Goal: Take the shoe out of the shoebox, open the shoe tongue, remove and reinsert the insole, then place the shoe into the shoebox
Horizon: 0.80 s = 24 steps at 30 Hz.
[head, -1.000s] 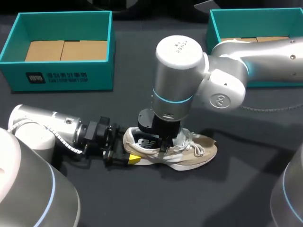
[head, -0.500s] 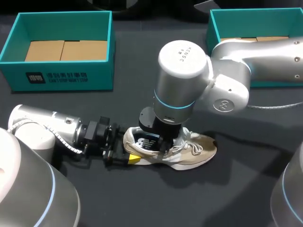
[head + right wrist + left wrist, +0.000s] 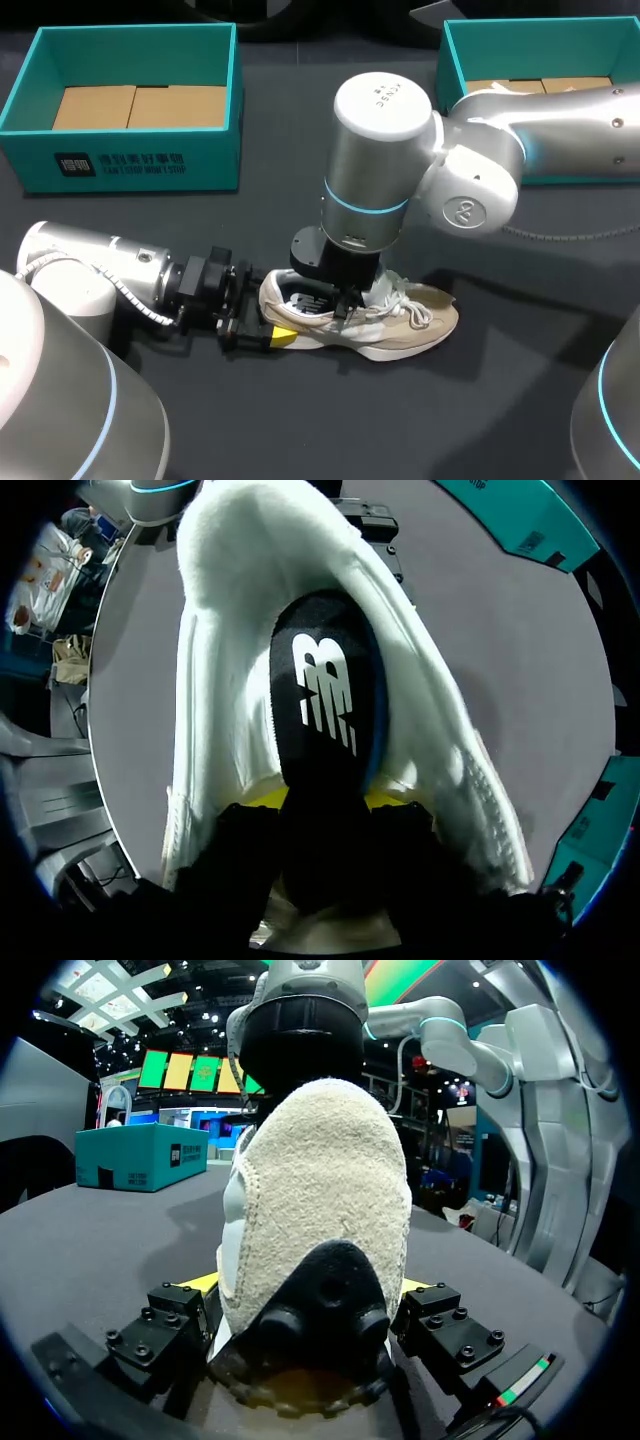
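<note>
We had the beige suede, white-laced sneaker [image 3: 405, 325] out of its box, lying on its sole on the dark table [image 3: 480, 420], midway between the side edges and nearer the front edge. Our left gripper [image 3: 272, 320] was clenched on the heel from 2 sides. Our right gripper [image 3: 325, 802] stood in the collar, its yellow tips apparently pinching the black foam insole [image 3: 325, 700], so we judged removal underway; reinserting and boxing remained. A teal cardboard shoebox [image 3: 130, 165] sat at the far left corner and a second teal shoebox [image 3: 455, 55] at the far right. Both were well apart from the sneaker, with bare table between.
</note>
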{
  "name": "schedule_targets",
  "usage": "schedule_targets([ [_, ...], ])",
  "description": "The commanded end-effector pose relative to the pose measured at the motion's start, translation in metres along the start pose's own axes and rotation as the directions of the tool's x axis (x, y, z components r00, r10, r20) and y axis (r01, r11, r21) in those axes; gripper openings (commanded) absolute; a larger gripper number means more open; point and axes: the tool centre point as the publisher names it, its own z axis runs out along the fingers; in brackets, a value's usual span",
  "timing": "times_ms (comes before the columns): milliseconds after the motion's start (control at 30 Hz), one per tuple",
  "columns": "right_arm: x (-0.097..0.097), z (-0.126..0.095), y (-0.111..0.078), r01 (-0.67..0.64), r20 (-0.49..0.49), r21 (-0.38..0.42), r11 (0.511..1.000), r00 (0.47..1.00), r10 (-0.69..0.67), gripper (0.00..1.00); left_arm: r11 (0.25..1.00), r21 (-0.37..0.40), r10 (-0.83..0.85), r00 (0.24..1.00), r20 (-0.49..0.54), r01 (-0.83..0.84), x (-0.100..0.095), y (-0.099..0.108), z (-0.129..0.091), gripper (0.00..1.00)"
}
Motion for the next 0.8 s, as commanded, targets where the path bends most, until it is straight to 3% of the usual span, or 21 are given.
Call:
schedule_targets([
  [33, 0.014, 0.024, -0.003, -0.003, -0.006, -0.009, 1.0, 1.0, 0.003, 0.0, 1.0, 0.001, -0.001, 1.0, 0.002, 0.001, 0.0, 0.002, 0.0, 0.0],
  [500, 0.013, -0.02, -0.021, 0.033, 0.061, -0.165, 0.986, 0.998, -0.023, 0.0, 1.0, 0.001, -0.001, 1.0, 0.002, 0.001, 0.0, 0.002, 0.0, 0.0],
  [800, 0.007, -0.045, -0.019, 0.102, 0.124, -0.286, 0.953, 0.99, -0.069, 0.0, 1.0, 0.001, -0.001, 1.0, 0.002, 0.001, 0.0, 0.002, 0.0, 0.0],
])
